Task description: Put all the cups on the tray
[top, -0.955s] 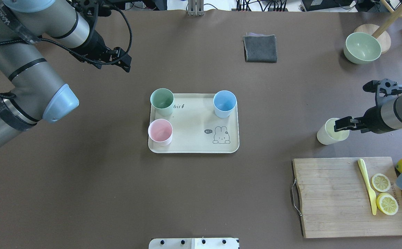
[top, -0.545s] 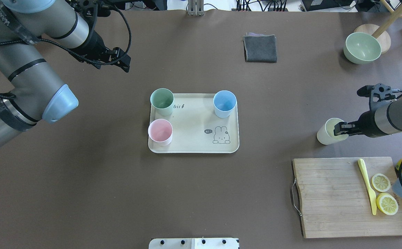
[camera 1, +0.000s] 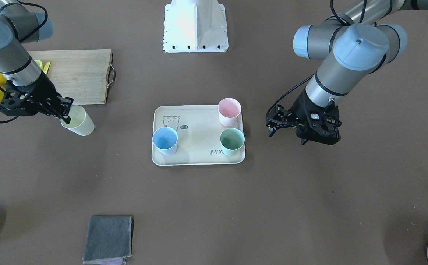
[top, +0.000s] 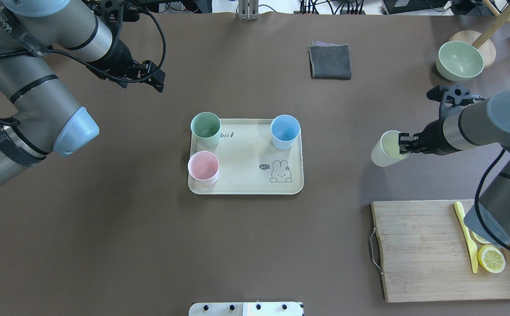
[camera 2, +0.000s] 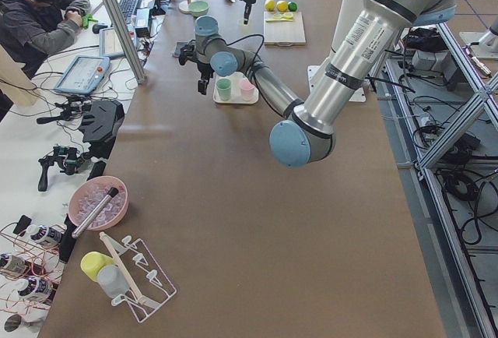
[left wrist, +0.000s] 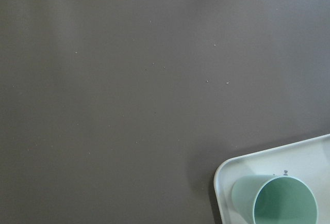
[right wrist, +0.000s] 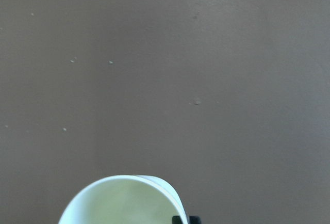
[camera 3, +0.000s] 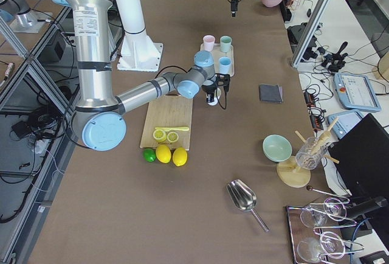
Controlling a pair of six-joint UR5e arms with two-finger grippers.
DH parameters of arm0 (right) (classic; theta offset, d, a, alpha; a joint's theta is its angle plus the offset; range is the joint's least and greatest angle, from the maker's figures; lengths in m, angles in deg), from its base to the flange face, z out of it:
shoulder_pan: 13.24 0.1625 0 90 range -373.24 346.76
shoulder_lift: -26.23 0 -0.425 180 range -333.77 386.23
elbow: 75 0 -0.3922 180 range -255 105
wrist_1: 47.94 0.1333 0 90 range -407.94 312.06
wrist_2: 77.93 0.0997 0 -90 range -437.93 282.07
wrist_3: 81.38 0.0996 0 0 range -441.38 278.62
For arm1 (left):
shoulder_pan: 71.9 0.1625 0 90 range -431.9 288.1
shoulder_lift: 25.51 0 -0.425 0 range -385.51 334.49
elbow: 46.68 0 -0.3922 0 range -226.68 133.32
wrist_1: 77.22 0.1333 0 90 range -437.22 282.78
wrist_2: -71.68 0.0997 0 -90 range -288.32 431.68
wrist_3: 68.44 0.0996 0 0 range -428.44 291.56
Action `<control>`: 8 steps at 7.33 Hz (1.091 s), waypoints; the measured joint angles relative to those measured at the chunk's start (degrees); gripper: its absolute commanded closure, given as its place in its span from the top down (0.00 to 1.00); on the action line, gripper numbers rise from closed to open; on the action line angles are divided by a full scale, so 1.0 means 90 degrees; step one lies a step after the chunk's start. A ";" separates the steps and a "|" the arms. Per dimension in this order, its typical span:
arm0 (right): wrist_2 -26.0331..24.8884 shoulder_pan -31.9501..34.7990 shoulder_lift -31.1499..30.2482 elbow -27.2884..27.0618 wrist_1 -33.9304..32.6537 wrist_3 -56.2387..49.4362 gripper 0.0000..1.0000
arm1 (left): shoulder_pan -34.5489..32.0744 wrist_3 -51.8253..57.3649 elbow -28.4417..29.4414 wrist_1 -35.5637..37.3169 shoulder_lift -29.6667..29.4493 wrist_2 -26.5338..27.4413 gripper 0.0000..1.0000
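The cream rabbit tray (top: pixel 246 177) lies mid-table and holds the mint green cup (top: pixel 205 128), the light blue cup (top: pixel 285 131) and the pink cup (top: pixel 203 166), all upright. My right gripper (top: pixel 401 144) is shut on the rim of the pale yellow cup (top: pixel 385 149), one finger inside it. It holds the cup tilted above the table, to the right of the tray. The cup also shows in the front view (camera 1: pixel 78 121) and the right wrist view (right wrist: pixel 121 201). My left gripper (top: pixel 157 82) is open and empty, beyond the tray's far left corner.
A wooden cutting board (top: pixel 417 250) with lemon slices and a yellow knife lies at the near right. A grey cloth (top: pixel 330 61) and a green bowl (top: pixel 460 60) are at the far side. Whole lemons lie by the board's right edge.
My right gripper has taken the yellow cup by its rim, lifted it and carried it left, towards the tray. The left arm has barely moved.
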 measured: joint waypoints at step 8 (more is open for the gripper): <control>-0.1241 -0.1740 0.2822 0.0434 -0.2530 0.1848 0.65 | -0.1347 0.2470 0.0957 0.0012 0.0462 -0.0084 0.98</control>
